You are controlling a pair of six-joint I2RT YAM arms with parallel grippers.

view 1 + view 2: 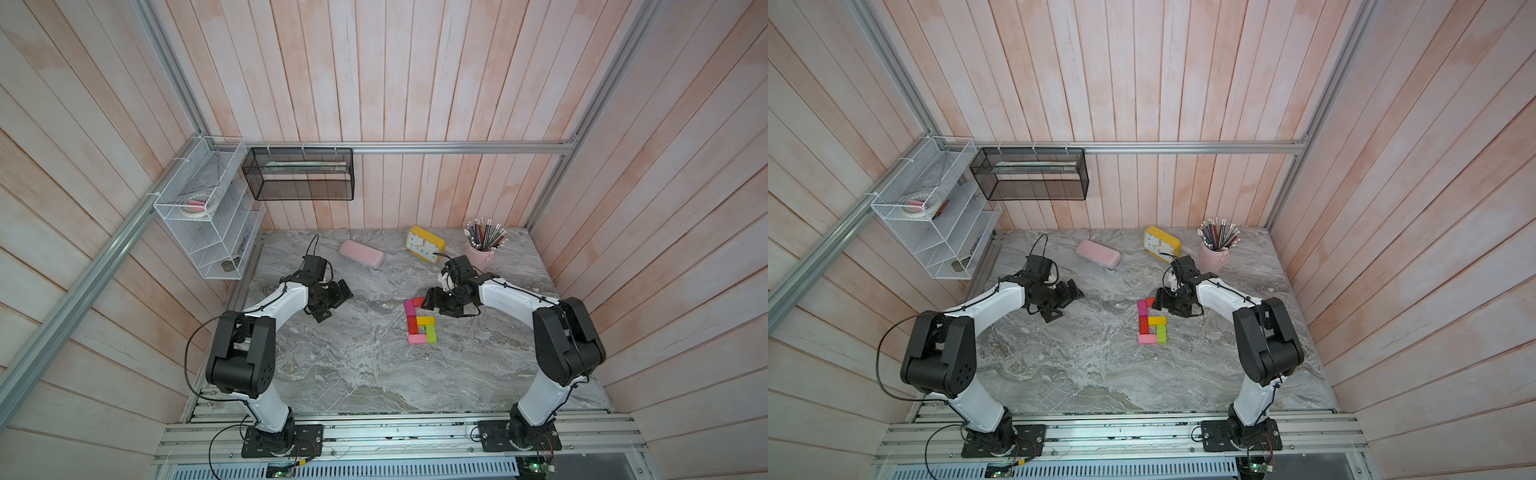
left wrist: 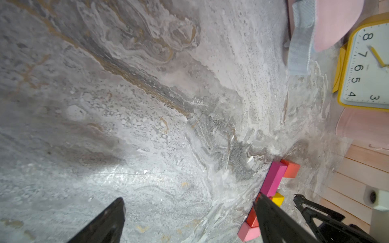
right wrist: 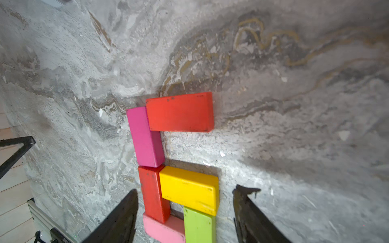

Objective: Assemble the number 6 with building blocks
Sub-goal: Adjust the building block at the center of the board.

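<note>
Building blocks (image 1: pixel 420 321) lie joined in a 6 shape, just in front of the yellow clock (image 1: pixel 424 244). Right gripper (image 3: pixel 186 190) is wide, empty, over the bricks. Left gripper (image 2: pixel 189 197) is wide, empty. Pink cup (image 1: pixel 478 255) beside the clock holds pencils (image 1: pixel 486 235). White wire rack (image 1: pixel 216 249), far left of the clock, holds a tape roll (image 1: pixel 195 205). Black mesh basket (image 1: pixel 299 191) holds a long pale item, possibly a ruler.

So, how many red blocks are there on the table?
2. The top red block forms the figure's upper bar, touching the magenta block. The lower red block adjoins its other end, beside the yellow block. None appears hidden.
</note>
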